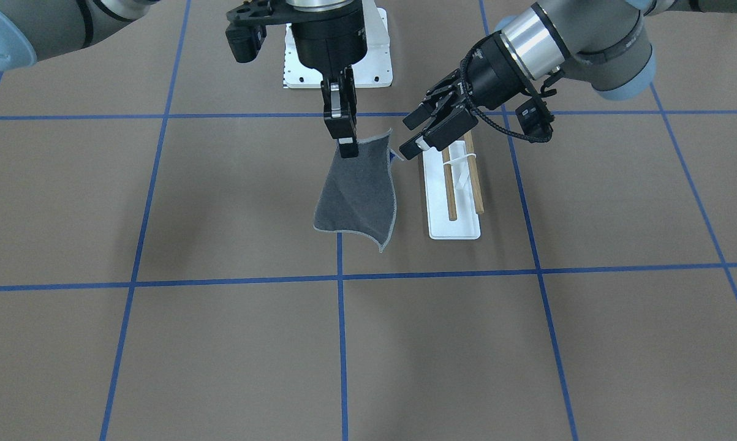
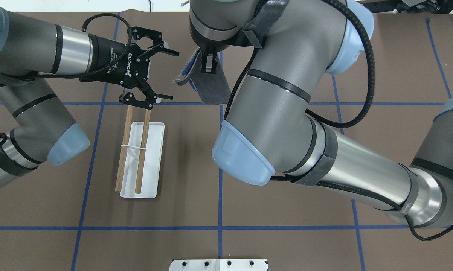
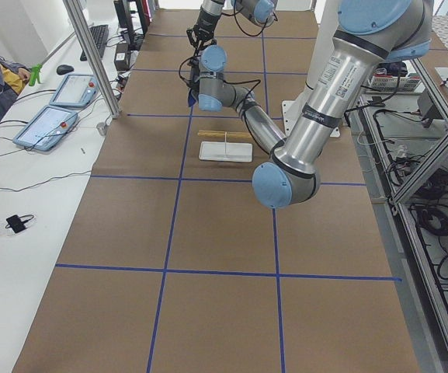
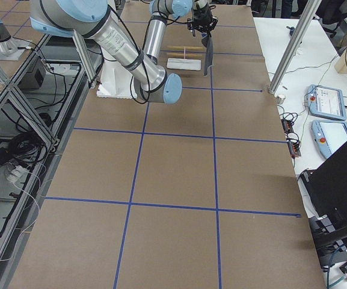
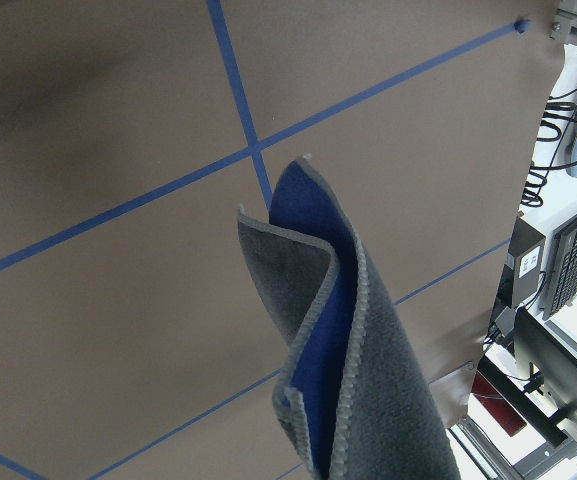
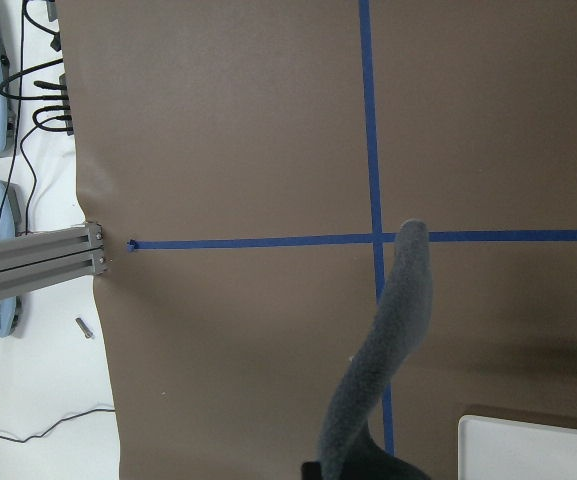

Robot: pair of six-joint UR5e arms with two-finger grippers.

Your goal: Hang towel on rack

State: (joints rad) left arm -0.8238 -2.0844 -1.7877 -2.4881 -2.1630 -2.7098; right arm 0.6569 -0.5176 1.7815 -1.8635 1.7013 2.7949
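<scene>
Seen front-on, a dark grey cloth towel (image 1: pixel 356 196) is clamped by the right gripper (image 1: pixel 347 149) at 9 o'clock of the white, wooden-rod rack (image 1: pixel 457 220), and could be snagged on the wide-spread left gripper (image 1: pixel 410 136).

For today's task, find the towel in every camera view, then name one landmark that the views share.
Front-facing: towel at centre, hanging from the right gripper.
Overhead: top centre, partly under the right arm.
Exterior left: too small to tell.
Exterior right: top centre, a dark hanging strip.
Left wrist: bottom centre, blue inner face showing.
Right wrist: bottom centre.
Landmark: the rack, seen in all four exterior views.
</scene>
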